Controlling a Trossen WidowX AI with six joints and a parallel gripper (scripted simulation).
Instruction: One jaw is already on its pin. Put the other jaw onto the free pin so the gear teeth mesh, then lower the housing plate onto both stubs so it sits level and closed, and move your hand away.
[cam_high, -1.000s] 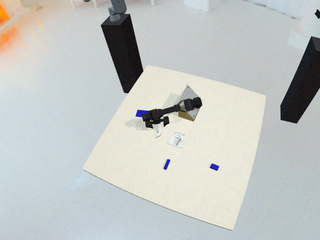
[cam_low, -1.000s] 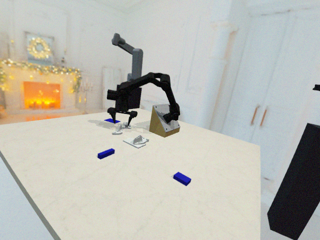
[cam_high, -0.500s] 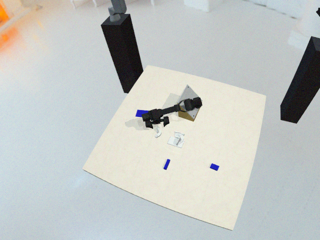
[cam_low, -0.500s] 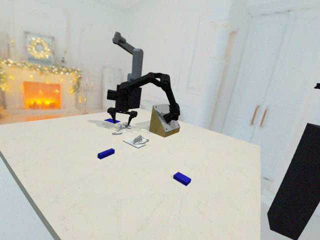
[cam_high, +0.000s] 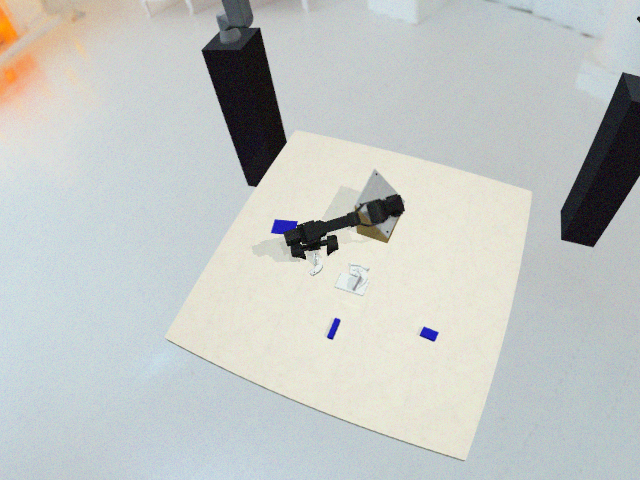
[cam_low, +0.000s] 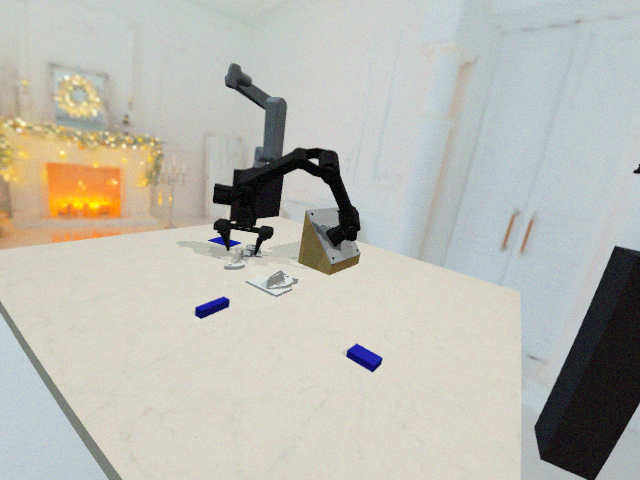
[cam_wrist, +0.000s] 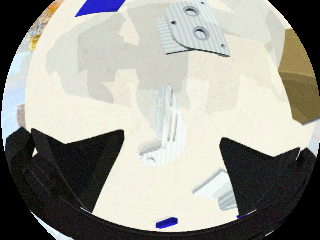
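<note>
My gripper (cam_high: 314, 254) (cam_low: 242, 252) (cam_wrist: 174, 139) is open and empty, pointing down with its fingers on either side of the loose white jaw. That jaw (cam_high: 316, 267) (cam_low: 235, 266) (cam_wrist: 175, 145) lies on the table. The holed housing plate (cam_low: 252, 248) (cam_wrist: 185, 30) lies beyond it at the top of the wrist view; the arm mostly hides it in the top view. The white base (cam_high: 345, 283) (cam_low: 258, 282) (cam_wrist: 211, 186) carries the other jaw (cam_high: 363, 276) (cam_low: 281, 281) and stands to the gripper's right, partly behind a finger in the wrist view. The free pin is too small to make out.
The arm's wedge mount (cam_high: 379, 188) (cam_low: 314, 250) (cam_wrist: 300, 55) stands behind the base. A blue bar (cam_high: 333, 328) (cam_low: 212, 307) (cam_wrist: 166, 222) and a blue block (cam_high: 429, 333) (cam_low: 364, 357) lie nearer the front. A flat blue patch (cam_high: 284, 226) (cam_wrist: 100, 6) lies behind the gripper.
</note>
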